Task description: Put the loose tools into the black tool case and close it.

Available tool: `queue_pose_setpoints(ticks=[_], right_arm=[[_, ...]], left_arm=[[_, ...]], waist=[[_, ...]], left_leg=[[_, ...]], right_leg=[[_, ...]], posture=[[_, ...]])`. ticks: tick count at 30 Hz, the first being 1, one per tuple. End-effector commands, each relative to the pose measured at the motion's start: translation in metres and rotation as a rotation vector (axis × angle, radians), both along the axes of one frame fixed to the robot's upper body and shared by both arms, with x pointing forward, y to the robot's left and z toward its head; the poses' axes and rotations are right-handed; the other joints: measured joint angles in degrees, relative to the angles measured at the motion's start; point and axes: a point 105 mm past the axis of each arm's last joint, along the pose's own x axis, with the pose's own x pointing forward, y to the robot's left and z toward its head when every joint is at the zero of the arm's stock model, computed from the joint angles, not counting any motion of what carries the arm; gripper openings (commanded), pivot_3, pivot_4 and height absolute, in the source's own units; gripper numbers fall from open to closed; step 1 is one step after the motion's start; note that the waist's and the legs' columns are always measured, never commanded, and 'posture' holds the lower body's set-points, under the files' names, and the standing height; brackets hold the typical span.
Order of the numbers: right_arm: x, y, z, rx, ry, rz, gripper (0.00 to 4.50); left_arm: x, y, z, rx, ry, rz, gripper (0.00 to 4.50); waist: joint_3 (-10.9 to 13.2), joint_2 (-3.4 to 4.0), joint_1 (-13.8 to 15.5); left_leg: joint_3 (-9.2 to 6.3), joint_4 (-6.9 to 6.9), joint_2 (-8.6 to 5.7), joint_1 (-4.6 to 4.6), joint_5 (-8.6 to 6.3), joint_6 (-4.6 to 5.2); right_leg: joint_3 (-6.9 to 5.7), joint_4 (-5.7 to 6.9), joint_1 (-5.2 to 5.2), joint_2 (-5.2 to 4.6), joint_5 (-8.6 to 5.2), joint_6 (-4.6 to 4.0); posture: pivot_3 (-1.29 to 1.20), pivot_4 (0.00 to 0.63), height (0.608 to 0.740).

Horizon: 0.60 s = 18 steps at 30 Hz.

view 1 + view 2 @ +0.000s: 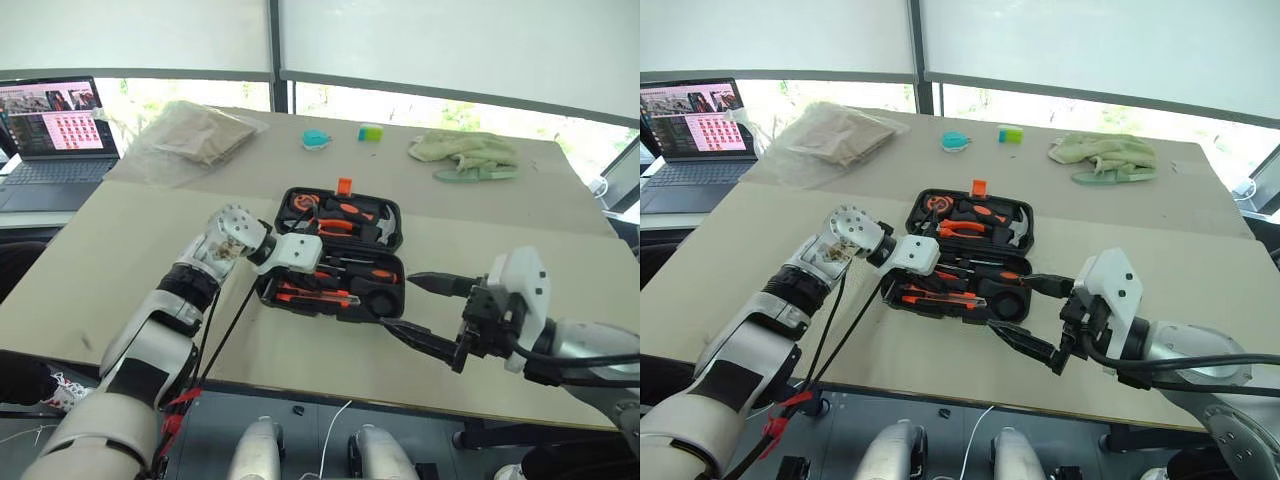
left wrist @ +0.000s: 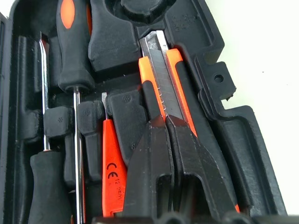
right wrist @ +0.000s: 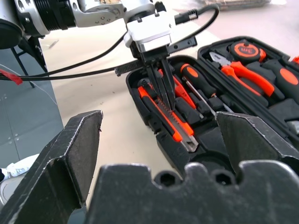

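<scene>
Lying open on the table, the black tool case holds an orange-and-black utility knife; left gripper, closed empty, touches it; right gripper gapes empty beside the case.

Office-like room — laptop, table, blinds.

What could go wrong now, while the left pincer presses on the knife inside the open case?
The shut left pincer bears on the utility knife, whose metal blade part is showing; the tips might slip off it and knock the tester screwdriver beside it out of its slot. If the knife is not seated flat, the tool case may not close. The open right pincer hovers near the case edge and could nudge it.
</scene>
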Motion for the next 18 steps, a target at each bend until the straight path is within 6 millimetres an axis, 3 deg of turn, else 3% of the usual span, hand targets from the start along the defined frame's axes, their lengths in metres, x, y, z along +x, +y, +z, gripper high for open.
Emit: queue_pose_setpoints(ticks=[1,3,6,9,13,18], right_arm=[[-0.004,0.002,0.009,0.018,-0.05,0.012,4.5],[-0.003,0.001,0.008,0.013,-0.048,0.006,4.5],[0.0,-0.009,0.004,-0.008,-0.041,-0.047,4.5],[0.003,-0.027,-0.004,-0.042,-0.032,-0.135,4.5],[-0.01,-0.081,-0.013,-0.067,0.031,-0.328,4.5],[-0.038,-0.135,-0.011,-0.13,0.101,-0.452,4.5]], left_arm=[[0.001,0.016,-0.027,0.079,0.035,0.073,0.1],[-0.001,0.012,-0.023,0.035,0.051,0.068,0.1],[-0.003,-0.002,0.013,-0.203,0.096,0.076,0.1],[-0.009,-0.002,0.045,-0.371,0.115,0.068,0.1],[-0.028,0.02,0.101,-0.525,0.269,0.113,1.14],[-0.057,0.032,0.117,-0.498,0.267,0.112,2.98]], waist=[[0.0,0.01,0.0],[-0.1,0.07,-0.1],[-0.1,0.11,-0.1],[-0.1,0.08,-0.1],[0.0,0.07,-0.1],[-0.1,0.41,-0.2]], left_leg=[[0.0,0.0,0.0,0.01,0.01,0.02],[0.01,0.0,0.01,0.02,0.03,0.05],[0.02,0.0,0.02,0.03,0.03,0.05],[0.01,-0.02,0.02,-0.16,0.03,0.05],[-0.08,-0.05,-0.01,-0.49,0.03,0.05],[-0.11,-0.2,-0.04,-0.12,-0.03,0.08]], right_leg=[[0.0,0.0,0.01,0.0,0.0,0.0],[0.0,-0.01,0.01,0.0,0.01,-0.02],[0.01,-0.01,0.01,-0.01,0.01,-0.02],[0.0,-0.02,-0.18,-0.01,0.01,0.0],[-0.06,-0.05,-0.42,-0.01,-0.01,0.06],[-0.08,-0.15,-0.09,-0.03,-0.08,0.11]], posture=[[0.0,0.15,0.74],[0.0,0.15,0.74],[0.0,0.15,0.74],[0.0,0.15,0.74],[0.0,0.15,0.74],[0.0,0.15,0.74]])
